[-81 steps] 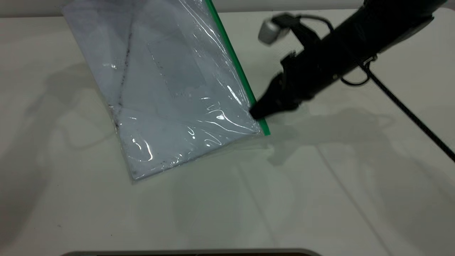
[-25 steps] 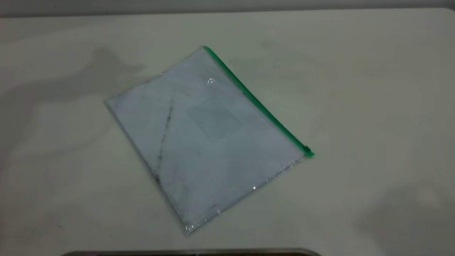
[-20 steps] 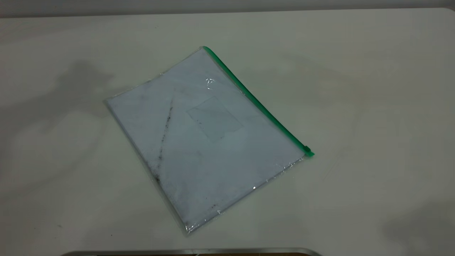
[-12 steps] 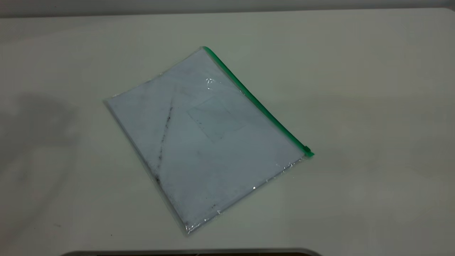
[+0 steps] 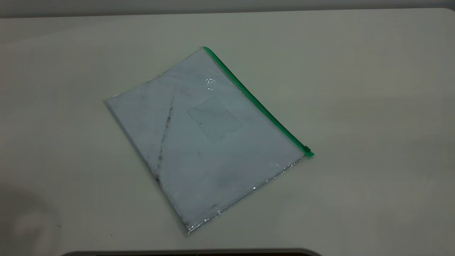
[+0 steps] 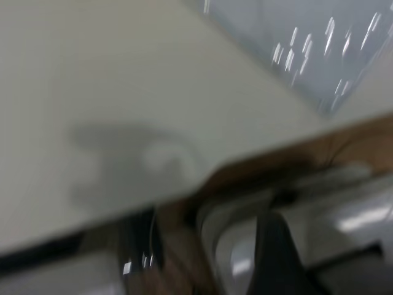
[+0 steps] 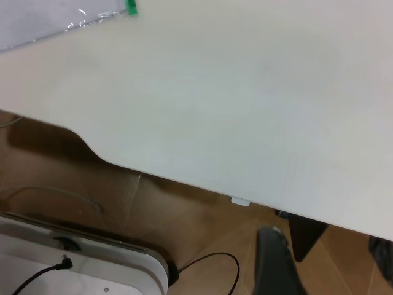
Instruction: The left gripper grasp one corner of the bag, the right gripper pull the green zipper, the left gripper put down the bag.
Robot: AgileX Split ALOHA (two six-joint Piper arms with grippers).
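The bag (image 5: 206,142) lies flat on the white table (image 5: 373,106), turned at a slant, with its dark smudge line and faint rectangle facing up. The green zipper (image 5: 256,101) runs along its right long edge, and the slider tab (image 5: 308,152) sits at the near right corner. Neither arm shows in the exterior view. My left gripper (image 6: 279,258) is a blurred dark shape past the table's edge, far from the bag (image 6: 319,37). My right gripper (image 7: 276,264) is also off the table, beyond its edge; the bag's corner (image 7: 49,18) and green tab (image 7: 131,7) lie far from it.
The table's edge (image 7: 184,178) has a rounded notch. Below it are a brown floor, white equipment (image 7: 73,264) and loose cables (image 7: 209,264). A dark rim (image 5: 192,252) runs along the exterior view's front edge.
The bag, held up by a corner with the right gripper at its zipper 3.2 s ago, now lies flat. Over the last second it has not moved; an arm's shadow slid toward the near left of the table.
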